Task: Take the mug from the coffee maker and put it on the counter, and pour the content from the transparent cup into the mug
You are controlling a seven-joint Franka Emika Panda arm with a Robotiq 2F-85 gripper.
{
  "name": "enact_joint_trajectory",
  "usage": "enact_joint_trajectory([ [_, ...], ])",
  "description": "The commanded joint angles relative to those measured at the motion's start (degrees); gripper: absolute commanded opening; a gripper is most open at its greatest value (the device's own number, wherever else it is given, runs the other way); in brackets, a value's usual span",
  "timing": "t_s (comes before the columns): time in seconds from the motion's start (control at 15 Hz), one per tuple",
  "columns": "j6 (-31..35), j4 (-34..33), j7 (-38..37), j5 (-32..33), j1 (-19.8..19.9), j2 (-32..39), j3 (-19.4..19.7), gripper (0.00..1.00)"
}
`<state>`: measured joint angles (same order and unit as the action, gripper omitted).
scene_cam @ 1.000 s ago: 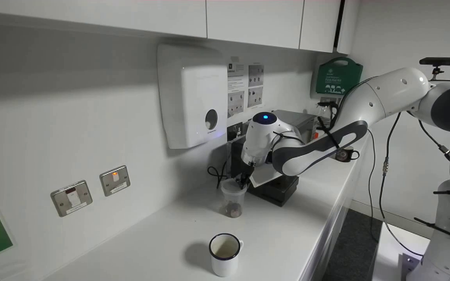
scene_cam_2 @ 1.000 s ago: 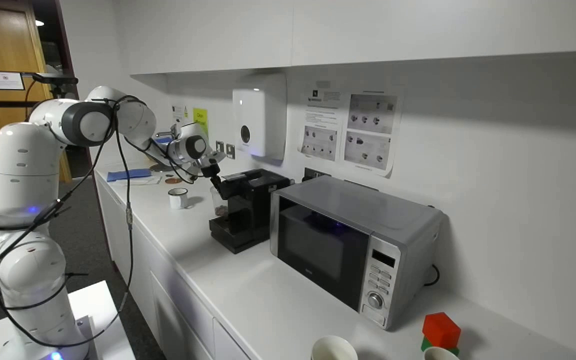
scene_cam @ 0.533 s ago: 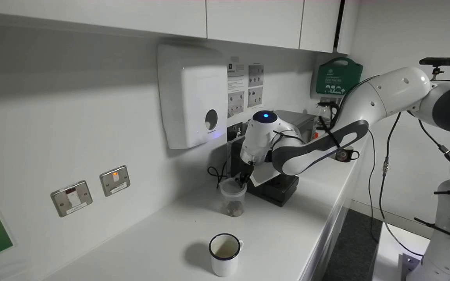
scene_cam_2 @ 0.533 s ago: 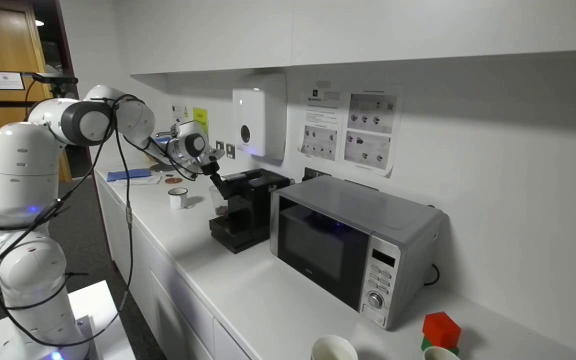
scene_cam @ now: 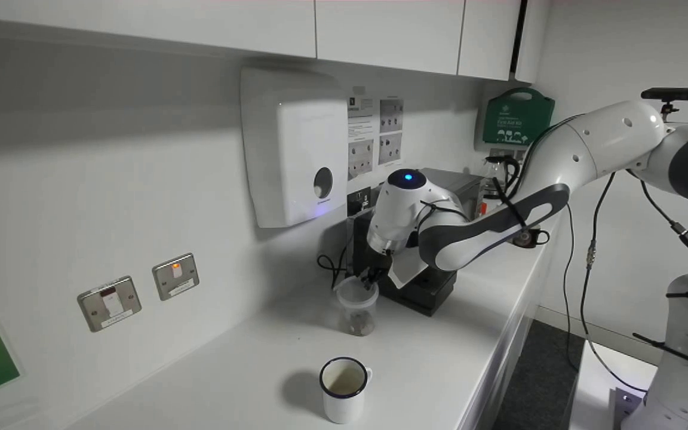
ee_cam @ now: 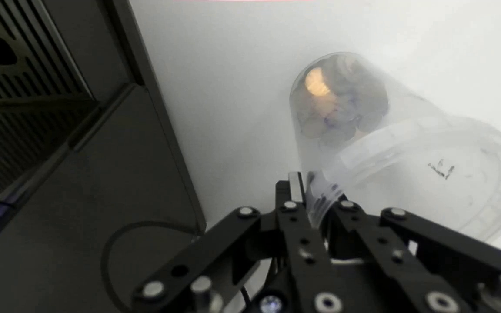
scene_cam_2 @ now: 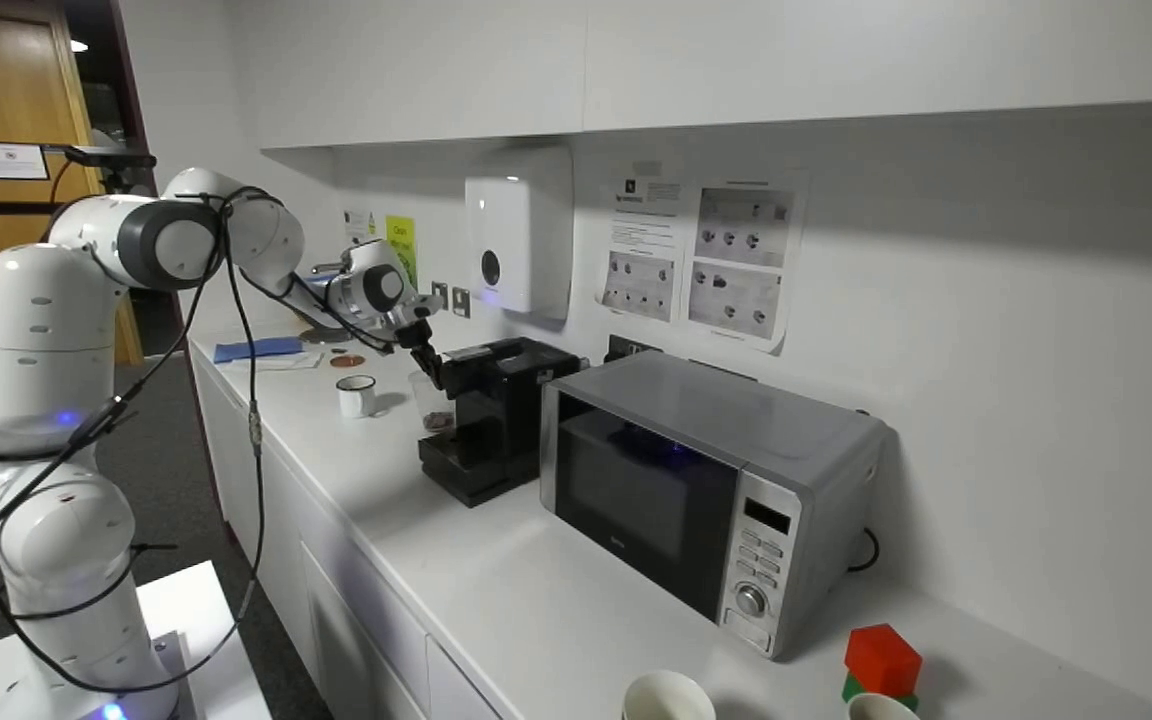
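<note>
Coin-like discs [ee_cam: 339, 102] are contained at the bottom of the transparent cup [ee_cam: 407, 134], its rim pinched by the gripper [ee_cam: 315, 195]; the white mug [scene_cam: 344, 397] is edged in dark blue.

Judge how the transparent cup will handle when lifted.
The transparent cup may flex, as its see-through wall looks thin. It could swing or tilt, since the gripper pinches just one side of its rim. The coin-like pieces at its bottom probably make it bottom-heavy and may slide if it tips.
</note>
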<state>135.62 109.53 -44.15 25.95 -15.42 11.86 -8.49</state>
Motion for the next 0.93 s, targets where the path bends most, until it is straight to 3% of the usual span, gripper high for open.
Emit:
enact_joint_trajectory([
  [0.0, 1.2, 4.1, 2.9, 0.7, -1.3, -3.7, -0.2, 0.02],
  [0.87, 1.9, 8.3, 2.9, 8.3, -3.8, -7.7, -2.8, 0.02],
])
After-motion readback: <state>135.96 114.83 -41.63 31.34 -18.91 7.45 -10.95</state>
